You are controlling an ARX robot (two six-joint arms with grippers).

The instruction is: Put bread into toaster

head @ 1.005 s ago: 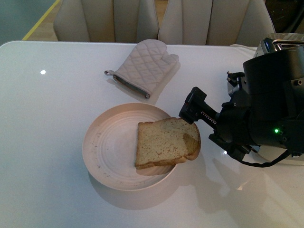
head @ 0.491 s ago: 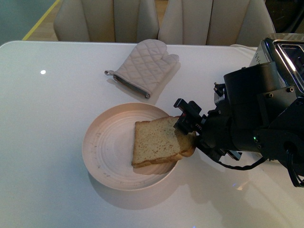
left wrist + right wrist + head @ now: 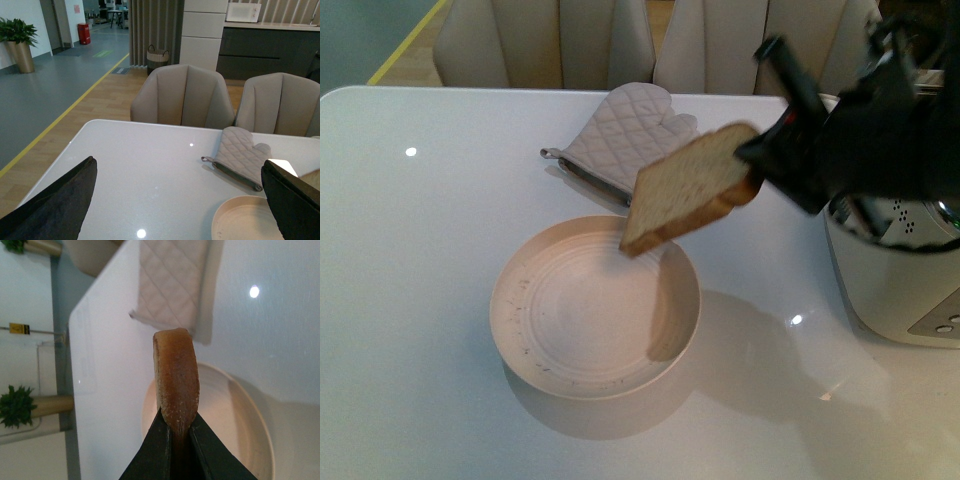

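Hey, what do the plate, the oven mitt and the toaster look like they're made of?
The plate: likely matte ceramic, beige with concentric ridges. The oven mitt: quilted pale fabric, diamond stitching. The toaster: glossy white body with vent holes, plastic or painted metal, cannot tell which.

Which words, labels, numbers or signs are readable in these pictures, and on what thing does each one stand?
No text is readable in any view.
Left wrist view: pinkish wall sign in the far background, too small to read.
Right wrist view: yellow tag in the background, too blurred to read.
Front view: toaster shows buttons, but no legible marking.
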